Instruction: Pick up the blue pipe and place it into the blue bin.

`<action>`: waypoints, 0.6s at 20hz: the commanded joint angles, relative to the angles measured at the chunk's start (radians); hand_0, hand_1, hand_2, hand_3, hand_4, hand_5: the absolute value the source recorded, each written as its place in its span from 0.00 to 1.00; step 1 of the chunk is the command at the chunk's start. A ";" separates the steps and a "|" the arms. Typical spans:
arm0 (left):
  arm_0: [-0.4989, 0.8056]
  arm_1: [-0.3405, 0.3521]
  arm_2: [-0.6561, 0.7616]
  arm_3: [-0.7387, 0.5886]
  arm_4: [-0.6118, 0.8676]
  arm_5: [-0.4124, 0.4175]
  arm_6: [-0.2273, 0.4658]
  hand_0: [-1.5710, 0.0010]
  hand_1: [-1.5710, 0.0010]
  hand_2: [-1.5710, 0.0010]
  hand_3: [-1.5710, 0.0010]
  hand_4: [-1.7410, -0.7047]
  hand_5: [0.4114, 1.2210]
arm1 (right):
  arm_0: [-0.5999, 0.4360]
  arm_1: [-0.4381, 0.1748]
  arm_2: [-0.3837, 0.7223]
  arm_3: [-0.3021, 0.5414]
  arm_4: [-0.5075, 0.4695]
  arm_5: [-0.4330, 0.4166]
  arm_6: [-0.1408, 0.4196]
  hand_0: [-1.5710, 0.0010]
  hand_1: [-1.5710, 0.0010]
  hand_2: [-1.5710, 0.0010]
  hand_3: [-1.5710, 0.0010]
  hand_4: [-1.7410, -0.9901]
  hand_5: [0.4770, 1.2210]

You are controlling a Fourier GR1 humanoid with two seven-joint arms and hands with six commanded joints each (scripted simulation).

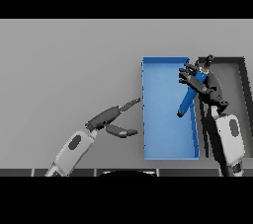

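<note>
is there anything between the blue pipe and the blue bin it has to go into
Nothing visible does. The right hand holds the blue pipe tilted over the blue bin, whose bare floor lies below it.

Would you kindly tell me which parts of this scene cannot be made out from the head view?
- Blue pipe: part of its upper half is hidden by the right hand curled round it.
- Whether the pipe's lower tip touches the blue bin floor or hangs above it: cannot tell from overhead.
- Dark bin: its left part is covered by the right hand and arm.
- Left hand: its underside faces away.
</note>
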 commanded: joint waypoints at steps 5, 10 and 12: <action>-0.003 -0.001 0.004 -0.010 0.010 0.000 0.020 1.00 1.00 1.00 1.00 0.83 0.06 | 0.083 -0.095 0.160 0.051 -0.089 -0.068 0.000 0.00 0.00 0.00 0.15 0.19 0.85; -0.007 0.001 0.006 -0.018 0.011 0.001 0.036 1.00 1.00 1.00 1.00 0.82 0.05 | 0.035 -0.225 0.372 0.133 -0.310 -0.192 0.000 0.57 0.62 0.64 0.71 0.54 0.91; -0.006 0.003 0.007 -0.020 0.012 0.001 0.048 1.00 1.00 1.00 1.00 0.82 0.05 | 0.003 -0.270 0.449 0.141 -0.343 -0.172 0.000 0.73 0.76 0.77 0.81 0.66 0.81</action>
